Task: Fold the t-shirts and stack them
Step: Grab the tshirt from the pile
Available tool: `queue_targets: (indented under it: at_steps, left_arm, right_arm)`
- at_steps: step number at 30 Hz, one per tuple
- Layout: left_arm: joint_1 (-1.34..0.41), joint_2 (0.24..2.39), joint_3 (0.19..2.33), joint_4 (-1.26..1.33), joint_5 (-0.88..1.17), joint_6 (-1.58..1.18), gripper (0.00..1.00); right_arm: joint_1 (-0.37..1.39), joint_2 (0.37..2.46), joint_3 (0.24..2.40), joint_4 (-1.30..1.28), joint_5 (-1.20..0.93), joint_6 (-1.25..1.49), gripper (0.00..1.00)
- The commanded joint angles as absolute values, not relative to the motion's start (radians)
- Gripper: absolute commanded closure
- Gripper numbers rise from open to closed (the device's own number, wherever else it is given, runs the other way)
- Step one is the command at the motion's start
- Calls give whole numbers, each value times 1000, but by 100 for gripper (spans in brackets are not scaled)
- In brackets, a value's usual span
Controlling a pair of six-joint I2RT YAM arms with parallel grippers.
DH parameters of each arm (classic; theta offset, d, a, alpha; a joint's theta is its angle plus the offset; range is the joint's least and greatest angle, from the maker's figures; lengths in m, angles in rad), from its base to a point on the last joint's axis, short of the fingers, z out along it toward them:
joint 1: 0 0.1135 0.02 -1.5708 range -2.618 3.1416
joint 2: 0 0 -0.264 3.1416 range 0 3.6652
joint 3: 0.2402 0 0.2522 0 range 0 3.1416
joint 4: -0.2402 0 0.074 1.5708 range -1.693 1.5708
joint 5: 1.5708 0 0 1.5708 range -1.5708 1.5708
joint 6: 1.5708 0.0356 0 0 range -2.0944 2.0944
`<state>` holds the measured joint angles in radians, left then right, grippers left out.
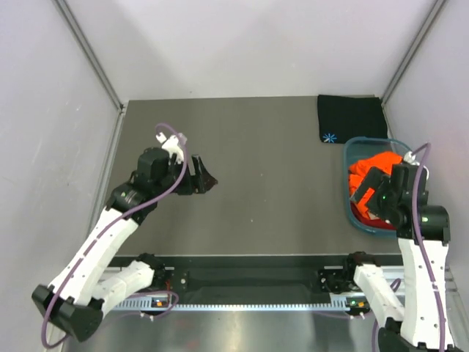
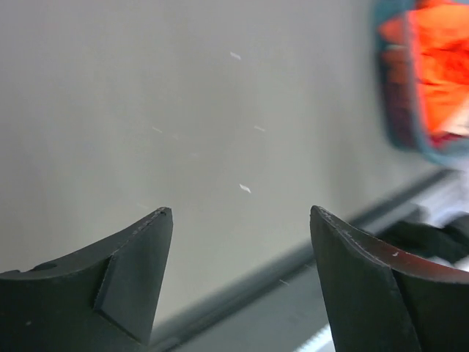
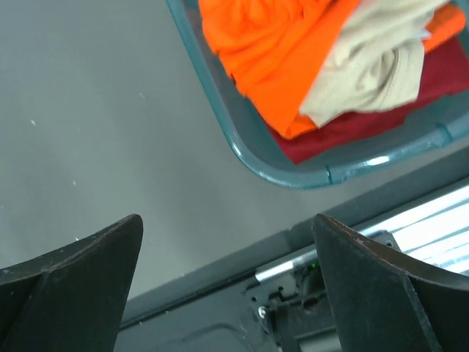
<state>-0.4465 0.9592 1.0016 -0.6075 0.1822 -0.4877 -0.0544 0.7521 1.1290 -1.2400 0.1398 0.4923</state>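
**One shirt folded on the counter, three heaped in the tub, both tools open**

From the top view a black t-shirt [image 1: 350, 117] is seen lying folded flat at the far right corner of the counter [image 1: 278, 183], a small light-blue star mark [image 1: 330, 137] showing at its near left corner. This shirt is not caught by either wrist camera. Just in front of it a teal tub [image 1: 346, 176] is set near the right edge, and from above only an orange shirt [image 1: 375, 164] and part of a dark red one can be made out inside, the rest being hidden by the right arm.

The tub's contents are shown more fully in the right wrist view: the orange shirt is bunched on top, a beige shirt [image 3: 374, 66] is crumpled beside it, and a dark red shirt [image 3: 359, 128] is pressed beneath both against the tub wall.

Four shirts, one tub and two tools are counted.

The right tool [image 3: 227, 235] is held above the tub, jaws spread wide with nothing between them. The left tool [image 1: 201, 176] is held over bare counter at centre left, well apart from every shirt, jaws likewise parted and empty. In the left wrist view the tub appears only as a blur at the upper right.
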Motion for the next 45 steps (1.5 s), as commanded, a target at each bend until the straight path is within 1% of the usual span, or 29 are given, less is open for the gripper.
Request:
queue_targets:
  at_steps: [1,5,9,12,13,15,17,19,21,23,25,27,30,31,32,39,42,44,45]
  left_arm:
    - [-445,861,956,-629,326,-644,19]
    - [-445,831,994,-661,370,-658,19]
    - [-445,845,1063,-735,347,-609,19]
    - [-445,862,1089,-750,338,-557,19]
    - [-445,873,1091,-750,334,-536,19]
    - [-445,887,1100,-741,336,-516,19]
    - [-445,914,1112,-735,344,-479,19]
    - [-445,949,1121,-727,353,-437,20]
    - [-445,972,1129,-724,351,-410,20]
    - [-445,1005,1138,-712,341,-374,20]
    - [-445,1032,1149,-701,330,-344,20]
    - [-445,1051,1161,-701,322,-322,20]
    - [-445,1077,1184,-707,313,-284,20]
    - [-445,1081,1190,-709,308,-272,20]
    - [-445,1084,1192,-710,299,-267,20]
    - [-445,1066,1195,-739,267,-247,19]
    - [-445,1062,1203,-747,275,-258,19]
    - [-445,1057,1206,-745,282,-267,19]
    - [-445,1054,1209,-746,282,-281,19]
  right_arm:
    - [-48,761,1088,-1275,153,465,0]
    - [-48,862,1158,-1224,210,419,0]
    - [-54,972,1221,-1126,239,384,0]
    - [-80,1084,1235,-1065,319,364,0]
    - [-86,1107,1239,-1048,381,354,0]
    - [-103,1152,1255,-1005,419,312,5]
    - [-115,1221,1267,-954,468,275,21]
    - [-124,1302,1295,-931,504,253,33]
    - [-132,1377,1319,-917,534,229,33]
    - [-141,1422,1341,-888,555,197,30]
    - [-152,1482,1357,-858,539,169,28]
    - [-153,1537,1384,-815,537,140,28]
    - [-155,1606,1423,-804,517,130,32]
    - [-155,1624,1434,-817,512,132,39]
    - [-155,1641,1451,-840,517,152,42]
    - [-161,1655,1384,-888,646,216,44]
    - [-170,1657,1371,-890,652,235,44]
    - [-170,1658,1362,-885,649,245,46]
    - [-172,1660,1358,-882,644,247,51]
